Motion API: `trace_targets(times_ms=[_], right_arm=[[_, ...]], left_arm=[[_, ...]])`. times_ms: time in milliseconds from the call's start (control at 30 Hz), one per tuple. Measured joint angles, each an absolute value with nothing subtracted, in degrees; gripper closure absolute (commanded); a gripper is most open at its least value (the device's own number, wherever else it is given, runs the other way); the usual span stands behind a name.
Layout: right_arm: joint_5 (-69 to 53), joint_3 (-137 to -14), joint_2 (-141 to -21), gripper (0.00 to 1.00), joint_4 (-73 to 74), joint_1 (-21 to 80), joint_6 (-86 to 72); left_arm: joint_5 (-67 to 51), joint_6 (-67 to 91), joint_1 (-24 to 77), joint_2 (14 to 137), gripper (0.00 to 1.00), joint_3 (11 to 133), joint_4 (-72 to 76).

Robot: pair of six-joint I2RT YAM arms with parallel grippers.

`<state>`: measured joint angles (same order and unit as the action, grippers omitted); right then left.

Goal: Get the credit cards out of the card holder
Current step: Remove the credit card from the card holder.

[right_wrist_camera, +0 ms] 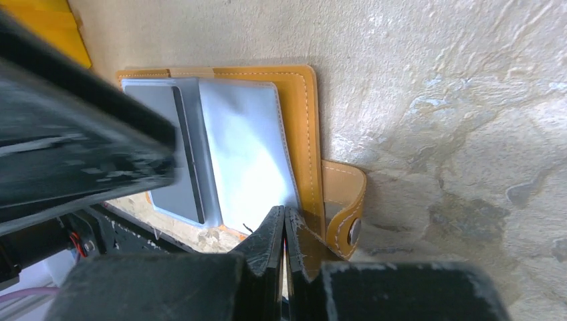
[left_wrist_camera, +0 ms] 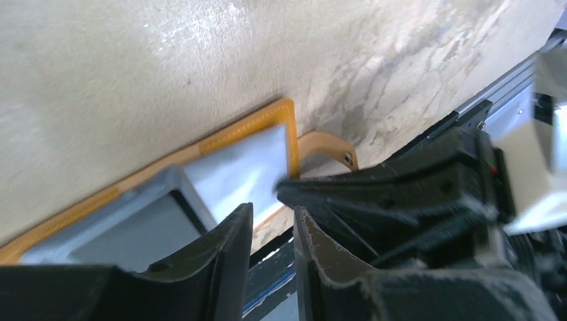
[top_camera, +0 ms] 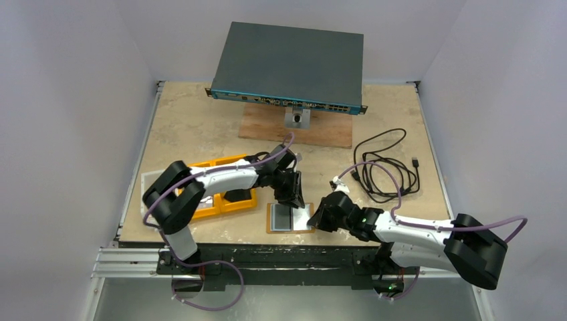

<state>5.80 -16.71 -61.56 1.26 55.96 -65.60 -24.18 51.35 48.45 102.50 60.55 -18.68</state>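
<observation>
The tan card holder (top_camera: 304, 224) lies open and flat near the table's front edge. It also shows in the right wrist view (right_wrist_camera: 297, 120) and the left wrist view (left_wrist_camera: 267, 120). A grey credit card (right_wrist_camera: 164, 154) lies in its left half beside a shiny clear sleeve (right_wrist_camera: 244, 154); the card also shows from above (top_camera: 282, 215). My left gripper (top_camera: 292, 197) hovers over the holder's far edge, its jaws (left_wrist_camera: 271, 217) slightly apart and empty. My right gripper (top_camera: 315, 217) is shut, its tips (right_wrist_camera: 285, 217) at the holder's right edge next to the snap strap (right_wrist_camera: 344, 200).
A yellow-orange compartment tray (top_camera: 220, 190) sits left of the holder under my left arm, with a pale flat rectangle (top_camera: 150, 182) beside it. A network switch (top_camera: 291, 67) stands on a wooden board (top_camera: 301, 130) at the back. A black cable (top_camera: 388, 167) lies at right.
</observation>
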Motion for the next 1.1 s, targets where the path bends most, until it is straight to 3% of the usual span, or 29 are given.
trace_targets(times_ms=[167, 333, 633, 1100], right_arm=[[5.02, -16.75, -62.26, 0.97, 0.23, 55.96, -65.98], [4.67, -17.85, -62.41, 0.89, 0.75, 55.96, -65.19], [1.19, -20.99, -67.66, 0.83, -5.26, 55.83, -63.2], [-4.43, -21.37, -75.64, 0.76, -14.31, 53.93, -63.05]], left_arm=[[-17.76, 48.21, 48.23, 91.74, 0.72, 58.81, -23.31], [-12.27, 45.95, 47.75, 83.79, 0.82, 53.71, -26.5], [-9.13, 45.43, 47.64, 83.83, 0.91, 48.6, -28.95], [-8.73, 45.47, 47.64, 87.09, 0.95, 48.01, -27.33]])
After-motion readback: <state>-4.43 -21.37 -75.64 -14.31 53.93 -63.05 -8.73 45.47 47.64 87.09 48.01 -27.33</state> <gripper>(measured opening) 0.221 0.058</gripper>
